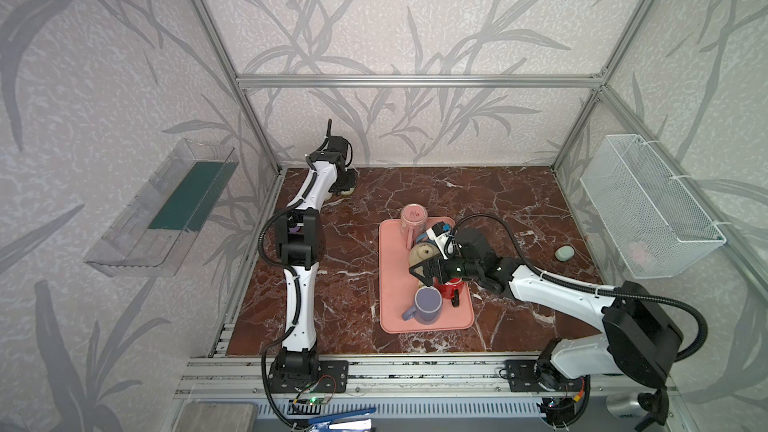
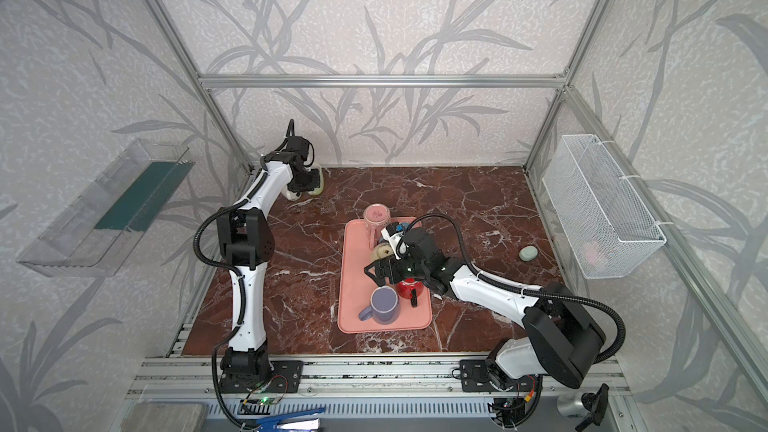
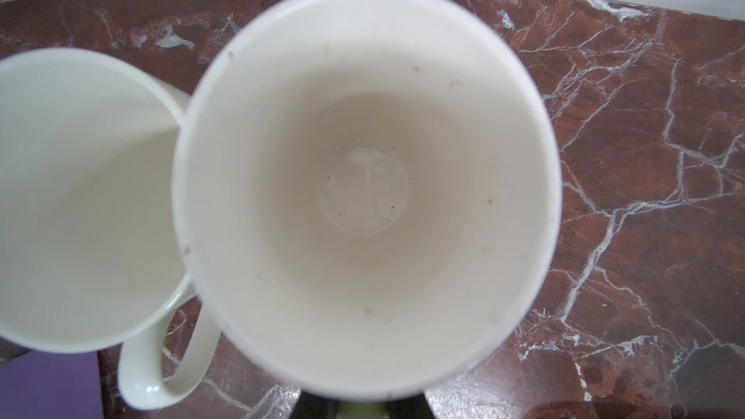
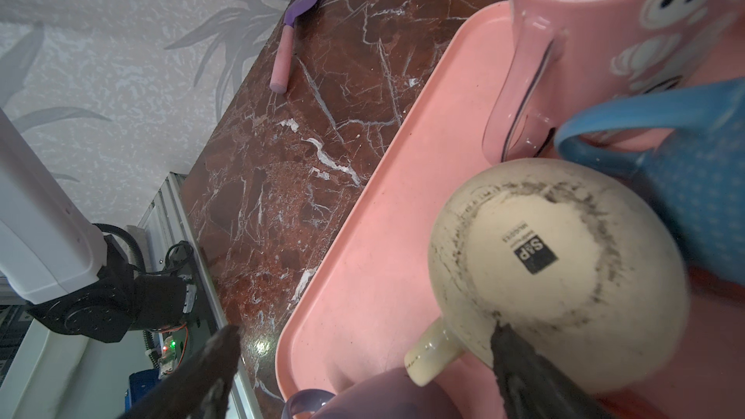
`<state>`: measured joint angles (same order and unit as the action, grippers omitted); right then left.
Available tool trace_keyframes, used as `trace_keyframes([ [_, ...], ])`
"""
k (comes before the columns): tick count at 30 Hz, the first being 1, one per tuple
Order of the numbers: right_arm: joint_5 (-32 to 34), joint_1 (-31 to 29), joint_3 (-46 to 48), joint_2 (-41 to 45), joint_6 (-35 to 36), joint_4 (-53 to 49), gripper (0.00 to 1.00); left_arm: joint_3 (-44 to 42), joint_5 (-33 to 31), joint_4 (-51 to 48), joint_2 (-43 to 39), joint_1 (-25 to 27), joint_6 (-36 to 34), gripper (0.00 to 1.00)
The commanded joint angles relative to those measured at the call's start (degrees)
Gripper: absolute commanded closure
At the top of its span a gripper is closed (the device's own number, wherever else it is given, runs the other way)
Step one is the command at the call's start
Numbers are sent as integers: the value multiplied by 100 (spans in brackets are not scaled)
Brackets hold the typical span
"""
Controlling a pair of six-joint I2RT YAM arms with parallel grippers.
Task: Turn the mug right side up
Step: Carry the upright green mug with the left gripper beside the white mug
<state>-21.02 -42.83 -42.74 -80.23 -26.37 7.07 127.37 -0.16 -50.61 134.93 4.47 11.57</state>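
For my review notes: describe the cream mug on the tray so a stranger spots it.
A pink tray sits on the marble table. Mid-tray, between the pink mug and the purple mug, is the cream mug: round, off-white, stamped base facing up.

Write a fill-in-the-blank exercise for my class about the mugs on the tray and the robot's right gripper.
1. The cream mug shows its stamped base, so it stands upside ____.
2. It stands on a tray coloured ____.
3. The right gripper close to it has its jaws ____.
4. The dotted mug beside it is coloured ____.
Missing words: down; pink; open; blue.
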Motion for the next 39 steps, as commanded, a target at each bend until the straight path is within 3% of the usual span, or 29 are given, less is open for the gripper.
trace_keyframes([
  [1, -28, 29, 11, 0, -11, 101, 4, 121, -132, 176, 12, 10, -2, 100],
  [15, -47, 29, -2, 35, 27, 80, 4, 112, -236, 117, 204, 10, 29, 100],
  [30, 5, 11, -191, 323, 237, -481, 4, 97, -95, -199, -19, 41, 135, 64],
  [37, 312, -48, -399, 577, 339, -982, 4, -337, -102, -166, -740, 92, 218, 48],
  [39, 437, -72, -441, 638, 318, -1074, 4, -528, -29, -99, -998, 120, 278, 37],
])
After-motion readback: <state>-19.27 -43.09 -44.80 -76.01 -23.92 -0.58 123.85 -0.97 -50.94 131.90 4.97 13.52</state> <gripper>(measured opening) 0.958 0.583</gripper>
